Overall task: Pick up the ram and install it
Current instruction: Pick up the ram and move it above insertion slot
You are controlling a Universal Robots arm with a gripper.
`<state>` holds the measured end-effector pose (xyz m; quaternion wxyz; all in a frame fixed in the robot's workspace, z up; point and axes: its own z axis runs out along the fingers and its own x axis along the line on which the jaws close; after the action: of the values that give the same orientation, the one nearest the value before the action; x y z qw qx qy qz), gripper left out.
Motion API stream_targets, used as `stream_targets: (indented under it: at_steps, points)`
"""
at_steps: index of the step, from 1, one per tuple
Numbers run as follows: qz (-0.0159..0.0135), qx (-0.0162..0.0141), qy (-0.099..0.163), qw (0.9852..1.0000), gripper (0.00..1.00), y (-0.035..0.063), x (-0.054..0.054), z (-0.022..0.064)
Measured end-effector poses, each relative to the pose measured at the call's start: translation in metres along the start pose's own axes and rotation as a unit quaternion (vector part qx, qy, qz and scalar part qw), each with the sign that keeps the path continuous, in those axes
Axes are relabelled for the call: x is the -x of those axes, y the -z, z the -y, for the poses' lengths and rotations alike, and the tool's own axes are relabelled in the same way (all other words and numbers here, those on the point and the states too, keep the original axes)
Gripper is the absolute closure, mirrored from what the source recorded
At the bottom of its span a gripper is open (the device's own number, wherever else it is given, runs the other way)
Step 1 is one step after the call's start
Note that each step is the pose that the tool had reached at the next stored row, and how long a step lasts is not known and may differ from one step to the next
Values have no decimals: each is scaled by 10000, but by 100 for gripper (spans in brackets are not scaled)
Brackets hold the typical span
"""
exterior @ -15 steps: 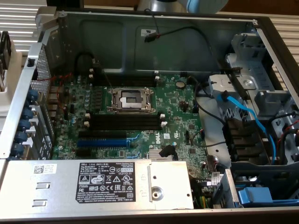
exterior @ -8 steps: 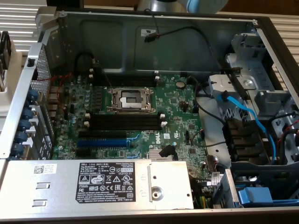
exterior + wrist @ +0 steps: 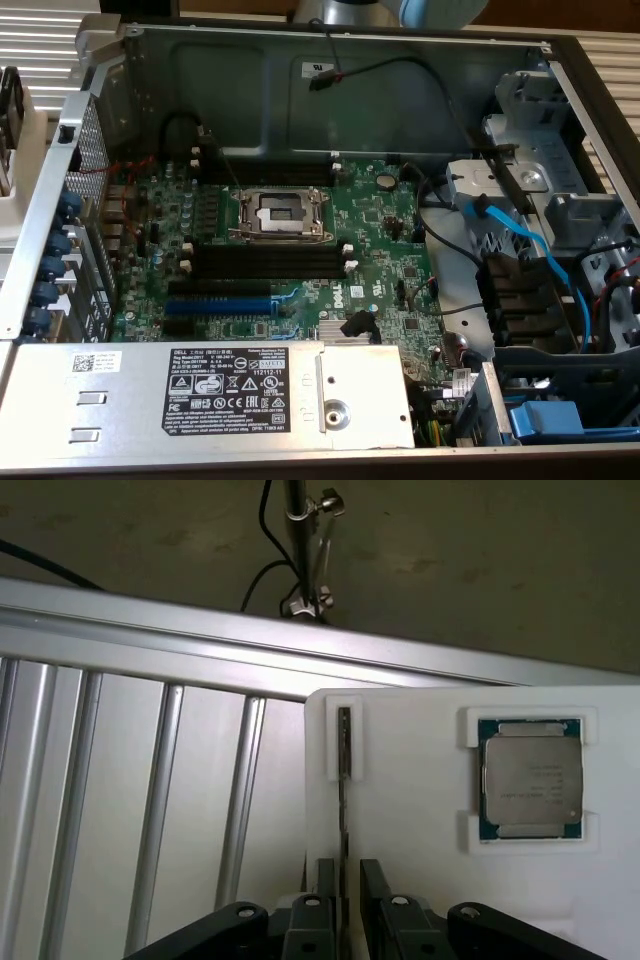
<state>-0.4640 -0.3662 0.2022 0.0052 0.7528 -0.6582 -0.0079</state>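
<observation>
Gripper: jaws set narrow, straddling the ram, with a slight gap visible on one side. The ram stands on edge in a slot of the white tray. A processor sits in a nearby recess of the same tray. The motherboard's black slots are unfilled.

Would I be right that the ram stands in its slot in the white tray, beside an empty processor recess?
Not quite: the recess is not empty. The wrist view shows a processor seated in it, beside the ram standing in its slot in the white tray.
</observation>
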Motion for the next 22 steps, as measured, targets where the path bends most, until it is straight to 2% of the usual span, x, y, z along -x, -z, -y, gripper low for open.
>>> stream_targets:
  at_steps: [18,21,22]
  points:
    - [0,1,2,10000,75,-7,-1,5]
    - [0,1,2,10000,78,-7,-2,5]
    - [0,1,2,10000,85,-6,-2,5]
